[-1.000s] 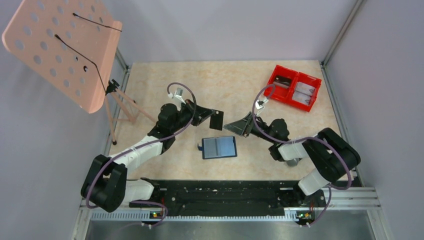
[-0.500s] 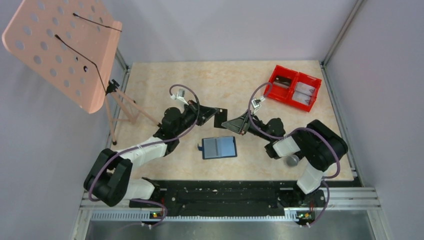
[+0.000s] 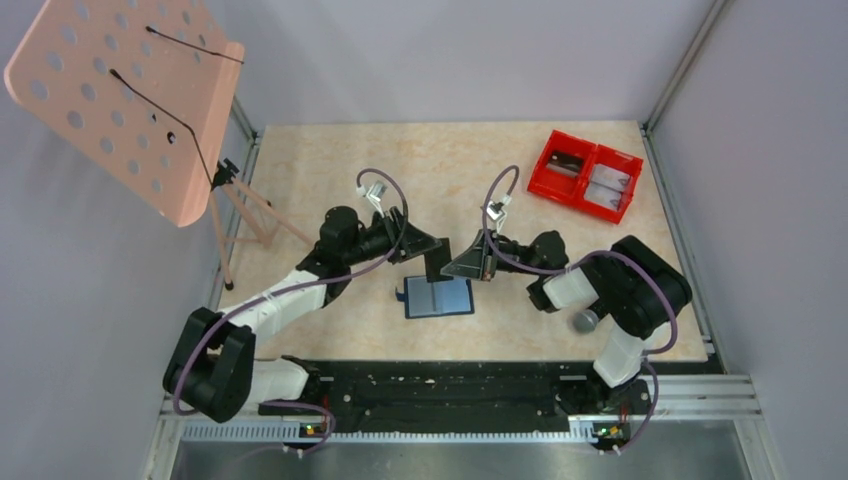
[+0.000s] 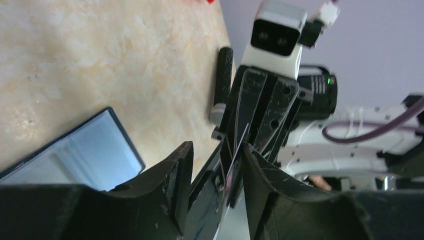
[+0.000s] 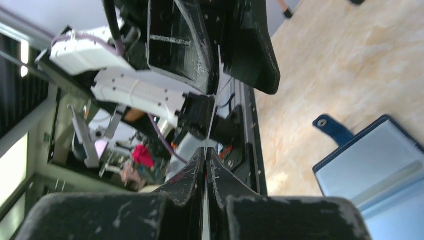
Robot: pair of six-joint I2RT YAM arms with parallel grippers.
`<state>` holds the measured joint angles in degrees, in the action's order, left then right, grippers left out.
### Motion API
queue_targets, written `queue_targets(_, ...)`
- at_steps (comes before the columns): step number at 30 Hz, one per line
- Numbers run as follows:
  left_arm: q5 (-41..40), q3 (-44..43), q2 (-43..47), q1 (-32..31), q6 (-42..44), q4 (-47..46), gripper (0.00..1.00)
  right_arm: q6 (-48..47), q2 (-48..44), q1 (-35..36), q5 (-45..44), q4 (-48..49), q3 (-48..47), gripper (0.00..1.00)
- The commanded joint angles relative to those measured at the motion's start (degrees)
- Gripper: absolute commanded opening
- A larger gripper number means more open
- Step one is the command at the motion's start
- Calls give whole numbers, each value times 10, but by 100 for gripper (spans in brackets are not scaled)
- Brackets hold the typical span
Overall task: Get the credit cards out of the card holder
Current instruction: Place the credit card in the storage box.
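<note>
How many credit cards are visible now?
3. One dark card in the right gripper; a dark one and a pale one in the red bin. More may hide in the card holder.

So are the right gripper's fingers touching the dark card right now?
Touching. The right wrist view shows the right gripper with its fingers pinched onto the edge-on dark card.

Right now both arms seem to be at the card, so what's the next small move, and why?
Probably close the left fingers. The right fingers look shut on the card, and the left pair is open around it, near the holder. Closing them would allow the left arm to carry it off, perhaps to the red bin.
</note>
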<state>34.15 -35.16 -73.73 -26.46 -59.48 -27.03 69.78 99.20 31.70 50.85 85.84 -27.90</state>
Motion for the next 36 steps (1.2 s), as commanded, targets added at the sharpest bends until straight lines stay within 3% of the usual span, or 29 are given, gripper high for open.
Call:
queue_targets(1,73,-25,55,16,114,119,46,-16,8,-2,116,63,-26,0)
queue_targets(6,84,-72,81,30,203,258,43,-17,12,-2,170,43,-38,0)
queue_targets(11,144,-106,66,33,266,333,37,-26,20,-2,174,6,-49,0)
queue_targets(14,183,-123,48,33,282,356,28,-22,25,-2,170,3,-53,0)
queue_targets(17,197,-130,35,33,287,365,6,-19,27,-2,156,-3,-53,0)
queue_targets(19,194,-130,35,34,285,362,0,-16,25,-2,138,-6,-52,1)
queue_targets(21,168,-123,41,34,269,356,0,-13,18,-4,110,-12,-49,16)
queue_targets(24,110,-92,61,41,211,317,0,-9,5,-5,48,-1,-32,25)
queue_targets(28,43,-18,96,56,93,181,0,31,10,-6,-33,58,-6,44)
queue_targets(32,-5,32,112,58,8,54,0,80,35,-6,-88,109,9,44)
queue_targets(36,-36,50,120,57,-28,4,0,89,48,-6,-109,128,15,42)
